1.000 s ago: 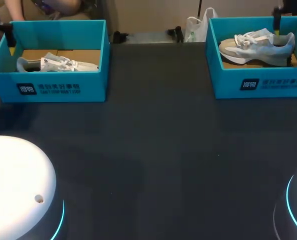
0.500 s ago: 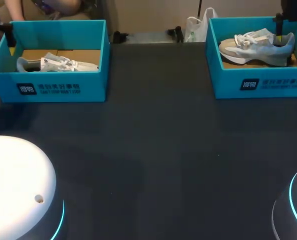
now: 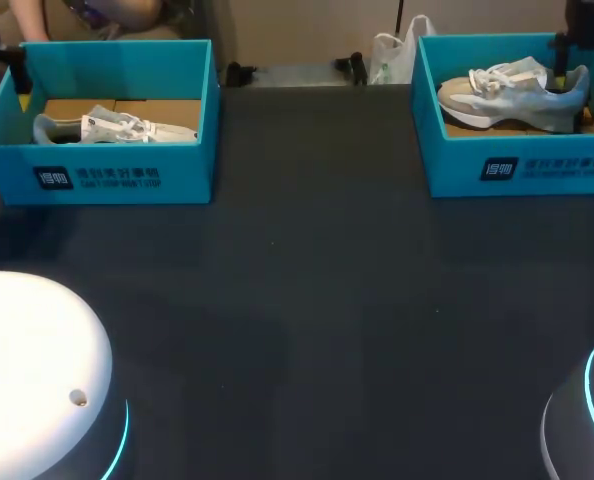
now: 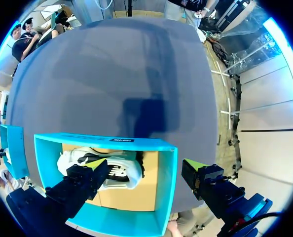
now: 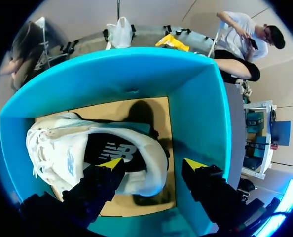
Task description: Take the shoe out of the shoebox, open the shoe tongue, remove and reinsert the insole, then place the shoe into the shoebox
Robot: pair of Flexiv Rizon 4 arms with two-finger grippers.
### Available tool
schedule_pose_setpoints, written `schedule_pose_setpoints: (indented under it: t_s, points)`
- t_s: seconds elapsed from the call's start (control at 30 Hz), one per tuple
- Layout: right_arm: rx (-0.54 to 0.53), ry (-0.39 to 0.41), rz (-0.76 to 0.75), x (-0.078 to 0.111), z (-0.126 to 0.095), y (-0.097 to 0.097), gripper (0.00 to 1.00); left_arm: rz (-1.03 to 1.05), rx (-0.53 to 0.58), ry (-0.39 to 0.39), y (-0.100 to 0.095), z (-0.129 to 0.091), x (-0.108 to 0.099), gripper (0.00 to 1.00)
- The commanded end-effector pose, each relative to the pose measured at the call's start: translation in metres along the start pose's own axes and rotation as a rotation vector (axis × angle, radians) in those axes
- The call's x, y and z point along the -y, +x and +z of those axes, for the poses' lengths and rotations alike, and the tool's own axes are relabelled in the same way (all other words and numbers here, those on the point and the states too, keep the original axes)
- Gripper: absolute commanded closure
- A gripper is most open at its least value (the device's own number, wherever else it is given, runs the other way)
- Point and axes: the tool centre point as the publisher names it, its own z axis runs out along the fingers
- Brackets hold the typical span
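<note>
Right claw [image 5: 152,163] shifted, spread wide, over shoe [image 5: 53,148] heel in shoebox [image 5: 196,113].

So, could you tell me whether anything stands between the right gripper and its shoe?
Nothing visible does: the open right gripper hangs over the heel end of the shoe, which lies in a lidless box.

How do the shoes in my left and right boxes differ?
The left shoe lies low, partly hidden behind the front wall of the left box; the right shoe shows most of its side above the wall of the right box. The left shoe's heel points to the left edge of the table, the right shoe's to its right edge. Both are pale lace-up trainers; left gripper and right gripper hang open above.
</note>
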Motion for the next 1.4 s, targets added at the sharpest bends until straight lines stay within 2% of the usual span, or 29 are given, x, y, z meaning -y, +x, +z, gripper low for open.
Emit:
schedule_pose_setpoints:
  t_s: [0.03,0.23,0.43,0.5,0.8,0.93,1.07,1.17,1.23,1.3,1.4]
  points:
    - [-0.012,0.039,-0.002,-0.010,0.010,0.000,0.33,0.001,-0.001,-0.002,0.000,0.000,0.001,0.00]
    - [-0.038,0.061,-0.002,-0.009,0.020,0.001,0.42,0.001,-0.001,-0.002,0.000,0.000,0.001,0.00]
    - [-0.052,0.084,-0.002,-0.010,0.028,0.001,0.45,0.001,-0.001,-0.002,0.000,0.000,0.001,0.00]
    - [-0.055,0.091,-0.002,-0.009,0.030,0.002,0.50,0.001,-0.001,-0.002,0.000,0.000,0.001,0.00]
    - [-0.071,0.113,0.001,-0.006,0.039,0.003,0.50,0.001,-0.001,-0.002,0.000,0.000,0.001,0.00]
    - [-0.070,0.113,0.006,-0.004,0.037,0.004,0.40,0.001,-0.001,-0.002,0.000,0.000,0.001,0.00]
    - [-0.069,0.116,0.012,-0.002,0.038,0.003,0.18,0.001,-0.001,-0.002,0.000,0.000,0.001,0.00]
    - [-0.072,0.124,0.014,0.000,0.042,0.004,0.15,0.001,-0.001,-0.002,0.000,0.000,0.001,0.00]
    - [-0.076,0.132,0.010,0.001,0.044,0.006,0.19,0.001,-0.001,-0.002,0.000,0.000,0.001,0.00]
    - [-0.077,0.134,0.007,0.001,0.046,0.008,0.32,0.001,-0.001,-0.002,0.000,0.000,0.001,0.00]
    - [-0.081,0.137,0.007,0.001,0.046,0.009,0.46,0.001,-0.001,-0.002,0.000,0.000,0.001,0.00]
